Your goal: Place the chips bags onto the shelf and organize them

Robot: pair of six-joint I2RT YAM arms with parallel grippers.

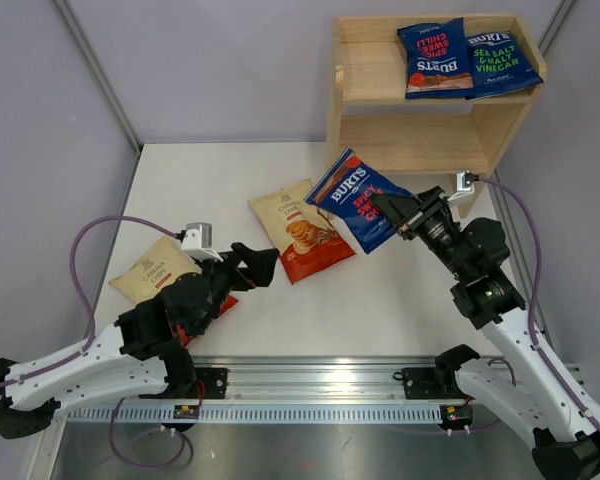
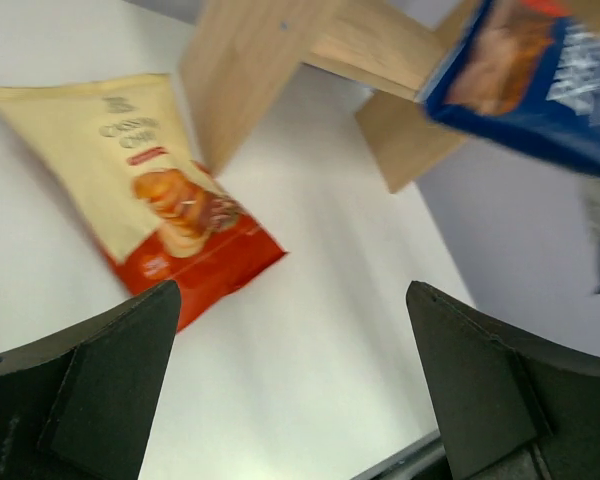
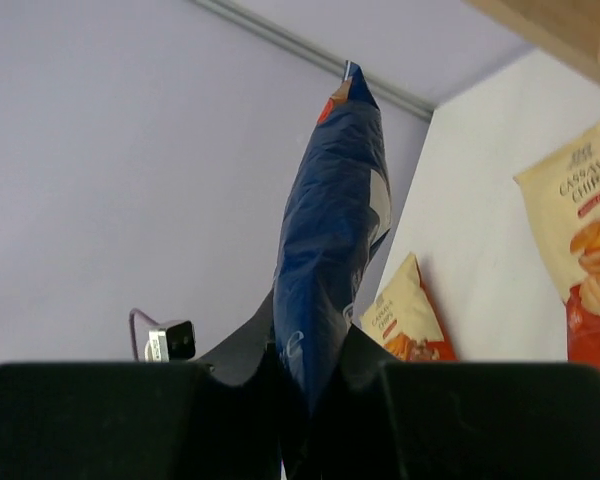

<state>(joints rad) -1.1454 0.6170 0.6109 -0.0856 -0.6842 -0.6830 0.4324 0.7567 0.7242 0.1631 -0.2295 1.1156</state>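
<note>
Holding a dark blue Burts bag (image 1: 352, 192) clear of the bench (image 1: 400, 300), your right fingers (image 1: 392, 210) are clamped on one end of it. In the right wrist view the bag is pinched edge-on between them and stands up out of the grip. From above, it hangs tilted just in front of the lower tier of the shelf (image 1: 420, 135); you cannot tell whether it touches the wood.

Your left fingers (image 1: 263, 266) are spread wide with nothing between them, over the bench between the two cream bags. One cream bag (image 1: 302, 235) lies flat mid-bench, just beside the held bag. The other cream bag (image 1: 150, 272) lies near the left edge, partly covered by your left arm (image 1: 90, 365).

Two more blue bags lie on the shelf's top tier, the spicy chilli one (image 1: 435, 58) beside the sea salt and vinegar one (image 1: 500, 62), edges overlapping.
</note>
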